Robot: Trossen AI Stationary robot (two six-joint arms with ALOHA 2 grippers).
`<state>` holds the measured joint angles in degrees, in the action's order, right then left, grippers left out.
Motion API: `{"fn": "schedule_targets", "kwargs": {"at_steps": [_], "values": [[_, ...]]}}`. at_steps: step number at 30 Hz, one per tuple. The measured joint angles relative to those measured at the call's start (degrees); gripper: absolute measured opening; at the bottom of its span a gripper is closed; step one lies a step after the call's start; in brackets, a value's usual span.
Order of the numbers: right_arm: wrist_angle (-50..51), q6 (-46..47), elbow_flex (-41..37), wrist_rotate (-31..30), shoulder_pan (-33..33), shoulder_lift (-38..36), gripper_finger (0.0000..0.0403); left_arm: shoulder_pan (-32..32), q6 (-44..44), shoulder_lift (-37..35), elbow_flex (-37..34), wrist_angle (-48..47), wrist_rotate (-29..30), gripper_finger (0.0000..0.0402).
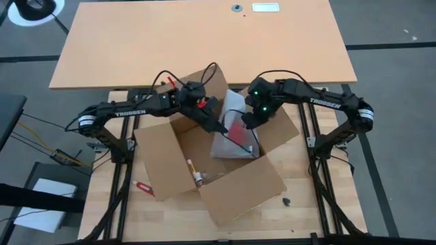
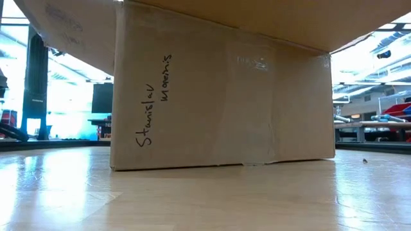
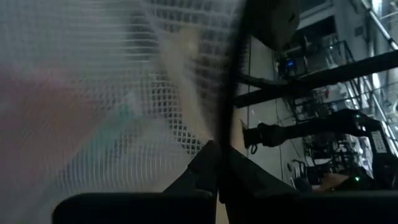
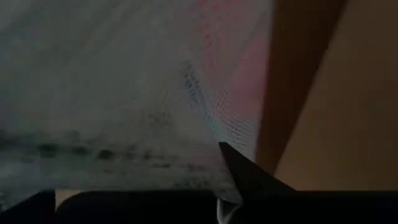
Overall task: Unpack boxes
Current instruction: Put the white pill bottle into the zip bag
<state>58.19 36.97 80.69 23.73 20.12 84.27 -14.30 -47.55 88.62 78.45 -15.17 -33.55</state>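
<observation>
The brown cardboard box (image 1: 204,160) stands open on the table, its four flaps spread outward; the low view shows its near wall (image 2: 218,96). A white mesh bag (image 1: 231,136) with red contents sits over the box's far right part. My left gripper (image 1: 222,127) comes at the bag from the left and is shut on it. My right gripper (image 1: 248,123) comes from the right and is shut on it too. The mesh bag (image 3: 112,93) fills most of the left wrist view, and the mesh bag (image 4: 124,81) fills most of the right wrist view. My left gripper pinches the bag's side edge (image 3: 210,138) between its two shut fingers (image 3: 205,168), slanting down from the table's left. The mesh stands up ahead of the fingers. Whether the bag's lower end rests in the box is hidden. My right gripper pinches the mesh of the bag's right side (image 4: 214,152) between its shut fingers (image 4: 245,174), slanting steeply down from the table's right. The mesh spreads away from the fingertips. How many layers it has cannot be told.
A small bottle-like thing (image 1: 195,174) lies on the box's floor. A red object (image 1: 143,186) lies on the table left of the box, and a small dark bit (image 1: 286,201) lies to its right. A large board (image 1: 204,41) covers the table's far half.
</observation>
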Motion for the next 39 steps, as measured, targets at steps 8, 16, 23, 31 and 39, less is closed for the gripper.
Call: {"fn": "schedule_targets", "kwargs": {"at_steps": [8,16,23,31,39], "values": [[-0.9,-5.1,4.0,-1.1,0.4,-0.6,0.0076,-1.2,2.3,0.0,0.0,3.4,-3.1,0.005],[2.3,-10.1,11.0,-1.9,0.6,-2.2,0.0141,-4.6,2.2,-0.9,0.0,3.2,-23.2,0.0095],[1.9,-14.7,11.5,-8.2,0.6,-5.1,0.0152,-6.1,8.3,-4.1,0.2,4.5,-20.7,0.009],[1.7,-15.6,11.5,-8.8,0.5,-5.0,0.0153,-7.6,17.6,-2.5,0.1,6.8,-12.8,0.009],[4.2,-33.0,11.5,-8.6,0.5,-5.0,0.0153,-6.2,21.7,-2.4,7.5,-0.8,-9.7,0.0108]]}}
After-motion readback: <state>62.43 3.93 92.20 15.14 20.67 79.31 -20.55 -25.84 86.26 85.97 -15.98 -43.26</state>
